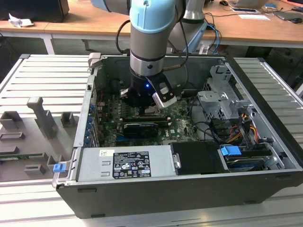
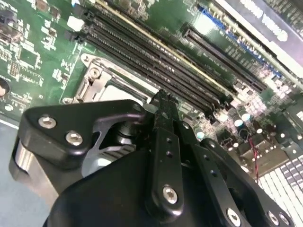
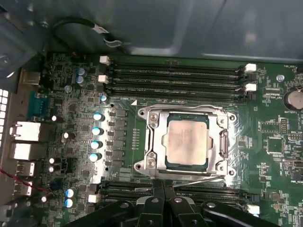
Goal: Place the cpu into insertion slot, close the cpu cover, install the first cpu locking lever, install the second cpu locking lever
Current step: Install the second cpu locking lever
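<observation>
The cpu (image 3: 186, 143), a dull silver-beige square, lies flat in the socket on the green motherboard. The cpu cover (image 3: 154, 124), a silver frame with a central window, lies down around it. A thin metal lever rod (image 3: 196, 176) runs along the socket edge closest to my fingertips. My gripper (image 3: 163, 183) is shut, with its black fingers pressed together and their tips at that socket edge, touching or just above the rod. In the second wrist view the gripper (image 2: 161, 98) points at the socket frame (image 2: 97, 80). In the exterior view the gripper (image 1: 147, 109) hangs low inside the open computer case.
Black memory slots (image 3: 175, 75) run on both sides of the socket. A long black card (image 1: 139, 128) sits just in front of the socket, a silver power supply (image 1: 125, 163) at the case front, a drive cage (image 1: 222, 101) at the exterior view's right. A grey fixture tray (image 1: 28, 137) lies outside the case.
</observation>
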